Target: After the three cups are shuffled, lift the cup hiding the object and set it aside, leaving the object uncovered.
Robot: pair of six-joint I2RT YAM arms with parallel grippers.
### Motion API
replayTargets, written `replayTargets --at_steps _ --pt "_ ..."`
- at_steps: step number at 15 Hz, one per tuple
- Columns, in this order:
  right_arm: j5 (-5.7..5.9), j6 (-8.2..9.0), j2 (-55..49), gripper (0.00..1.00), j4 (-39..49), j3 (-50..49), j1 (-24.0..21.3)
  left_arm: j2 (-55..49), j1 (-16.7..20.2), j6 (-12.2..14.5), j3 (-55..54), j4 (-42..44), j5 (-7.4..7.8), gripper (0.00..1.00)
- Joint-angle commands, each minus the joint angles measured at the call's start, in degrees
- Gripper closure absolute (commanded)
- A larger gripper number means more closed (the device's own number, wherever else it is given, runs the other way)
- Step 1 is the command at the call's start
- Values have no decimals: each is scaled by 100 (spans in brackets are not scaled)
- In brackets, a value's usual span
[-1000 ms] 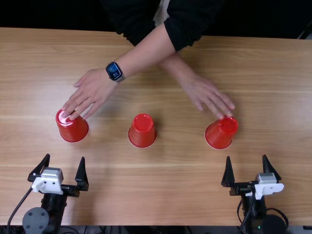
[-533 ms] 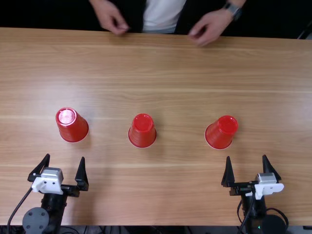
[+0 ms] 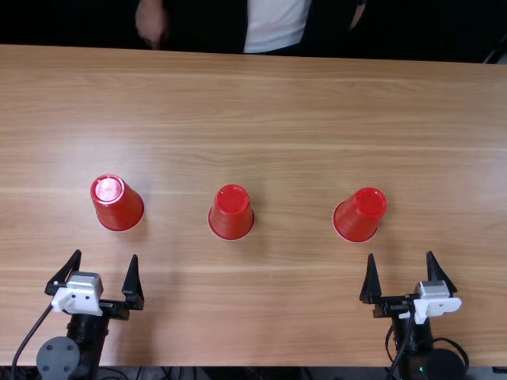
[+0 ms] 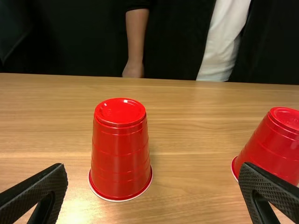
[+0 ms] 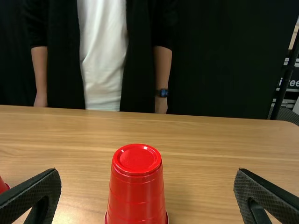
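Cups: three red ones stand upside down in a row across the table (image 3: pixel 317 119), each well apart from its neighbour.
Left cup (image 3: pixel 117 204): just ahead of the left gripper (image 3: pixel 104 256), not touching it.
Middle cup (image 3: pixel 231 212): between the other two, somewhat nearer the left one.
Right cup (image 3: pixel 360 214): ahead of the right gripper (image 3: pixel 400 256), set a little toward the middle of the table.
Left gripper: fingers spread wide with nothing between them, close to the table's near edge.
Right gripper: fingers likewise spread wide and holding nothing, close to the near edge.
Top view: takes in the whole row and both grippers at once, with the cup bottoms seen as round discs.
Left wrist view: the left cup side-on, its rim flat on the wood, and the middle cup partly behind one finger.
Right wrist view: the right cup side-on between the fingers, upright on its rim.
Object: every cup sits rim down, so which one covers it cannot be told.
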Motion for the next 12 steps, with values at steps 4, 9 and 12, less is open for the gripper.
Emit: replayTargets --at_steps 4,9,12 --pt "30 47 -73 0 66 -42 -51 -62 5 114 -148 5 28 0" --pt "41 26 -73 0 34 476 -297 -62 14 93 239 -142 -14 0" --pt "30 5 797 0 -50 1399 -279 852 75 104 1628 -849 -46 0"
